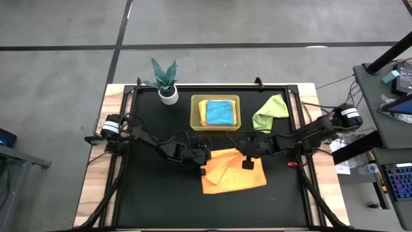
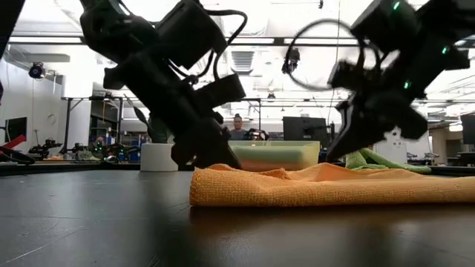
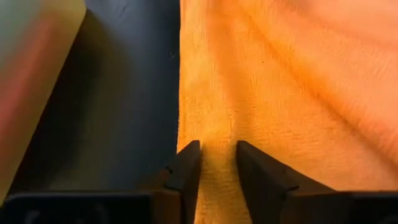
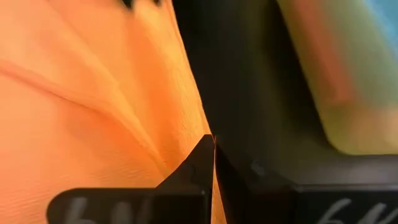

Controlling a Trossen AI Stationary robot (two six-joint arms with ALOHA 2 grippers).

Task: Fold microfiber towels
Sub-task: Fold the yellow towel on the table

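While the orange-yellow square microfiber towel point(image 1: 233, 171) lies on the black table mat point(image 1: 154, 193), just in front of the translucent yellow-green rectangular bin point(image 1: 195, 111), I have both grippers down at its far edge. My left gripper point(image 3: 217, 163) straddles the cloth near the left far corner, fingers point(image 3: 186, 168) partly apart with a ridge of fabric between them; whether it has bitten yet I cannot tell (gap is narrow, cloth runs through it). My right gripper point(image 4: 213, 155) is clenched on the same towel's far edge at the right side, fingertips pressed together with the orange hem pinched in.

To do this step well, I judge: get the left pinch as firm as the right before lifting, take only the top layer, keep both grips level, then carry the far edge toward the near edge so corners meet. Uneven grips would skew the fold.

Look of the towel: soft, fuzzy pile, already looks doubled or bunched along the left edge in the low view, shallow wrinkles fanning out from both pinch points, slightly rotated on the mat.

Further out: a teal blue towel point(image 1: 219, 113) sits folded in the bin on another orange-yellow one point(image 1: 202, 113); a lime green towel point(image 1: 270, 113) lies crumpled right of the bin. A small potted plant point(image 1: 166, 80) stands at the far left.
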